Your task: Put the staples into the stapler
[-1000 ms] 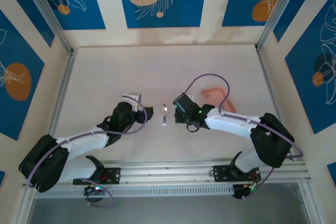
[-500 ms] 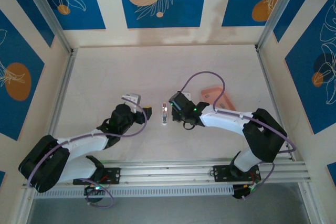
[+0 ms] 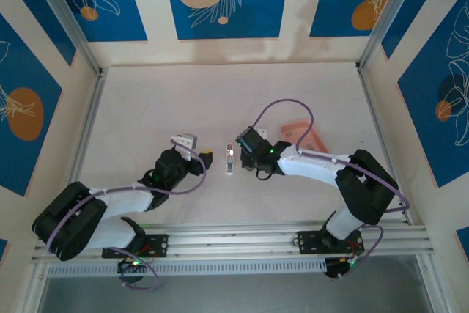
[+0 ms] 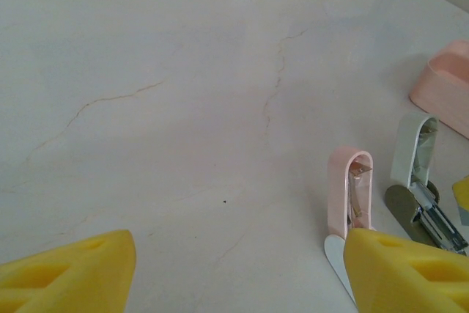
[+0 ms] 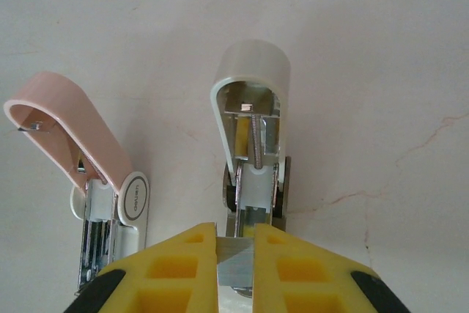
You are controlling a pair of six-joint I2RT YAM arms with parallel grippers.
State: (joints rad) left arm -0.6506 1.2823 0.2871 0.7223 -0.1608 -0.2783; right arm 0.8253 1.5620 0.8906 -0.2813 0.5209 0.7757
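Two opened staplers lie side by side. The white stapler [image 5: 253, 115] has its lid raised and its metal channel [image 5: 253, 196] bare, straight ahead of my right gripper [image 5: 235, 243]. That gripper is shut on a grey strip of staples [image 5: 236, 265], whose front end sits at the near end of the channel. The pink stapler [image 5: 80, 152] lies just to the left. From above, the pink stapler sits between both grippers. My left gripper [image 4: 238, 276] is open, its right finger [image 4: 407, 273] beside the pink stapler [image 4: 350, 196].
The salmon-pink tray [image 3: 302, 134] sits behind the right arm, partly covered by its cable, and also appears at the right edge of the left wrist view as the tray [image 4: 445, 87]. Aluminium rails frame the pale table [image 3: 220, 100].
My right gripper has edged left toward the staplers with the strip in it. The left arm has shifted only slightly.
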